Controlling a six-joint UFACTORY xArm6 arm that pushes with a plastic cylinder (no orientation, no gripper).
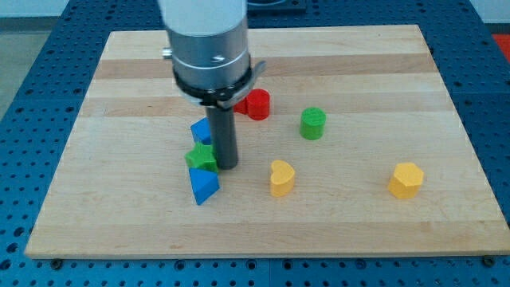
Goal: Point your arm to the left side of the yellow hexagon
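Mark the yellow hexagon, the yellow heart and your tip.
yellow hexagon (406, 179): camera view, middle of its top face.
yellow heart (281, 177): camera view, middle of the block.
my tip (227, 165): camera view, rod's very end, beside the green block (202, 158).

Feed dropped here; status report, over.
My tip beside green block, view's left-centre. Yellow hexagon block far right, untouched. Yellow heart block lies between.

Single high, oblique view over board
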